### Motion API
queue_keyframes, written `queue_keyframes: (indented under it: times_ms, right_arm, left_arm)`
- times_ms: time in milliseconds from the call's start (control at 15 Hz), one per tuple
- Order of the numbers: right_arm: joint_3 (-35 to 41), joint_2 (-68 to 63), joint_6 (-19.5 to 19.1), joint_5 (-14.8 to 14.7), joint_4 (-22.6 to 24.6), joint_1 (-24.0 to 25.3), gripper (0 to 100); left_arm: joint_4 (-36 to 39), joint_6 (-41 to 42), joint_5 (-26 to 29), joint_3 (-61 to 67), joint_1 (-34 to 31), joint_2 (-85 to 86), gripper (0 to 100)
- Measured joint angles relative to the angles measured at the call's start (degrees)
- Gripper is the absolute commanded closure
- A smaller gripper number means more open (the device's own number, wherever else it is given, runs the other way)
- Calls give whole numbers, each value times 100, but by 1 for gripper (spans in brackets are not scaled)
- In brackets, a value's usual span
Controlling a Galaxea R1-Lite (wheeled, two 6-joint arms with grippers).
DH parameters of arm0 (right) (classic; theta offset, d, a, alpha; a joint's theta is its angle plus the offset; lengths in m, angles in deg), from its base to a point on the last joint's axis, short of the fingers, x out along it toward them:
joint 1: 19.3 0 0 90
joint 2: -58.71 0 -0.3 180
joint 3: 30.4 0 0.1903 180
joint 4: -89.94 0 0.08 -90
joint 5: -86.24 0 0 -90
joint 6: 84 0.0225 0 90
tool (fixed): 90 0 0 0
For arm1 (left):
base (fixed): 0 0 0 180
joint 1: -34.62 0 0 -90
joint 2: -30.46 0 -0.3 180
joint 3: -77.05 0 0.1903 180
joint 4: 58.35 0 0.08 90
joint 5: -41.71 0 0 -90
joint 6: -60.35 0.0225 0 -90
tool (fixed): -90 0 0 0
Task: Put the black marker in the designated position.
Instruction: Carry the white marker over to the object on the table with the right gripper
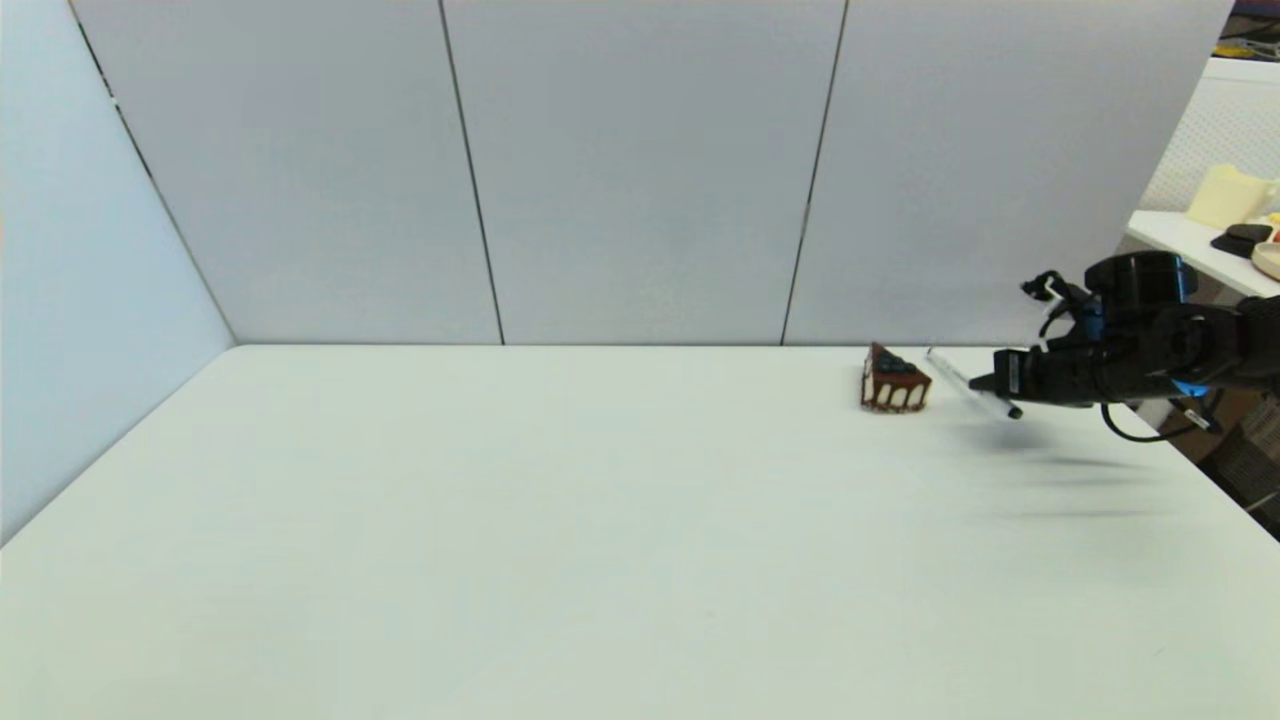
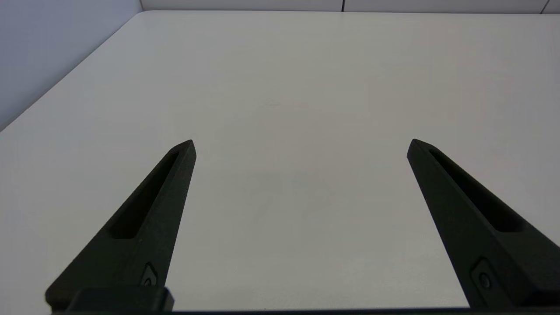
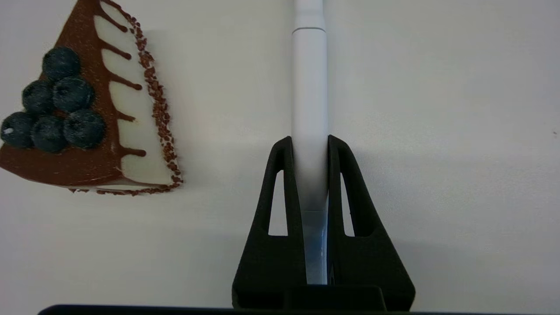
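**Right gripper holds the marker beside the cake slice at the far right of the table**

The right gripper [image 1: 985,385] reaches in from the right edge of the head view, above the far right part of the white table [image 1: 560,520]. Its two black fingers [image 3: 286,175] are drawn in narrow and clamp the black marker [image 1: 968,388] between them, one finger on each side of the white barrel.

In the head view the marker's long axis runs on a diagonal: one end points away toward the back wall and slightly to the robot's left, while the other end, with a small black tip, points toward the robot and to its right, sticking out just below the fingers. A soft shadow lies on the tabletop under the gripper. In the right wrist view the black marker [image 3: 309,109] extends straight out from between the fingertips, in line with the fingers, and a seam between barrel and cap shows near its far end. No writing or brand can be read on the barrel.

The chocolate cake slice [image 1: 893,380] stands just to the robot's left of the marker, near it but apart. It has blueberries on top and brown drips down a white side [image 3: 83,118].

The left gripper [image 2: 299,146] hovers over bare tabletop, its fingers [image 2: 148,218] spread wide with nothing between them. It does not show in the head view.
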Motion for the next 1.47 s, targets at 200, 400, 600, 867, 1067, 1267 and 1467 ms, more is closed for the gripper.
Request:
queue_keyframes:
  times_ms: [200,400,600,867,1067,1267,1467]
  right_arm:
    - [90,-55,-20,5,436,-2,100]
    - [123,-74,-79,10,484,-16,100]
    - [138,-116,-135,-41,545,-35,100]
    - [134,-188,-297,-166,694,-41,100]
    - [121,-238,-325,-168,699,-44,100]
    - [121,-273,-328,-168,701,-44,100]
    - [121,-278,-328,-166,727,-38,100]
  left_arm:
    - [0,-2,2,0,0,0,0]
    - [0,-2,0,0,0,0,0]
    - [0,-5,2,0,0,0,0]
    - [1,-5,0,0,0,0,0]
    - [0,-2,0,0,0,0,0]
    - [1,-5,0,0,0,0,0]
    - [0,-2,2,0,0,0,0]
